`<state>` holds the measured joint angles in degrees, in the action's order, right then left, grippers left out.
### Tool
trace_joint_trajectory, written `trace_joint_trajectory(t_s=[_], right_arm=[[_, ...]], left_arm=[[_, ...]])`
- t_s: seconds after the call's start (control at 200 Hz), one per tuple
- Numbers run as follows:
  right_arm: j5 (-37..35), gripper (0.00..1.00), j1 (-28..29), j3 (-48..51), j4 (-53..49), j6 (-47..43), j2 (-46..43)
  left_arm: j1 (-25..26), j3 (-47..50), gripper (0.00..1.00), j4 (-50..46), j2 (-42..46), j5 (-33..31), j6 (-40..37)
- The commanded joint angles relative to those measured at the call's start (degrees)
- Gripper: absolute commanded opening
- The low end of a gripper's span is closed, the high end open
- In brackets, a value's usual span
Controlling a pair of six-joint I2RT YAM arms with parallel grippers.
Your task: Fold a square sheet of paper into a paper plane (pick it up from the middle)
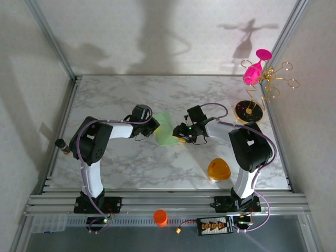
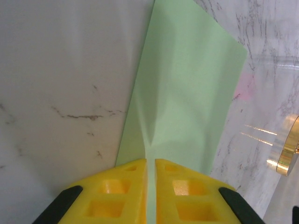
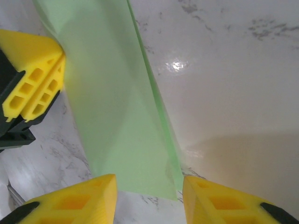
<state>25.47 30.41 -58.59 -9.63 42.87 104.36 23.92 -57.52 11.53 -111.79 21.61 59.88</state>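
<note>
The left gripper (image 2: pixel 150 161), its yellow block-shaped fingers pressed together, is clamped on one edge of the thin pale green square sheet of paper (image 2: pixel 182 88). The sheet spans the gap between the two arms over the middle of the white marble table (image 1: pixel 131 163); whether its low edge touches the marble I cannot tell. On the other side, the right gripper (image 3: pixel 149 179) has its jaws apart, one on each side of the sheet's far end, and nothing is gripped there yet. The step in hand looks like taking a second hold to set a lengthwise fold. To do that well, the left side should hold firm without pulling. The right should close only once both layers sit squarely between its pads, with the edges lined up. Any tug or twist between the two holds would likely skew the crease or slip the sheet. The paper itself is matte and limp, and soft wrinkles fan out from the left pinch. In the right wrist view a darker strip runs along one long edge, which suggests it is doubled over there. It is a folded band with a square corner, not yet a pointed dart.
</note>
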Motion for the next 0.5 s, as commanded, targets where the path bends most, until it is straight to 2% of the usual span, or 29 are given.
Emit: trace_joint_trajectory(t_s=[0.0, 0.496], right_arm=[[1.11, 0.42, 0.69, 0.86, -0.93, -0.32, 1.23], [3.77, 0.37, 1.11, 0.84, 0.67, -0.34, 2.35]], left_arm=[[-0.57, 1.79, 0.13, -3.53, -1.07, -2.80, -0.23], [-0.46, 1.62, 0.13, -3.86, -1.42, -2.61, -0.55]])
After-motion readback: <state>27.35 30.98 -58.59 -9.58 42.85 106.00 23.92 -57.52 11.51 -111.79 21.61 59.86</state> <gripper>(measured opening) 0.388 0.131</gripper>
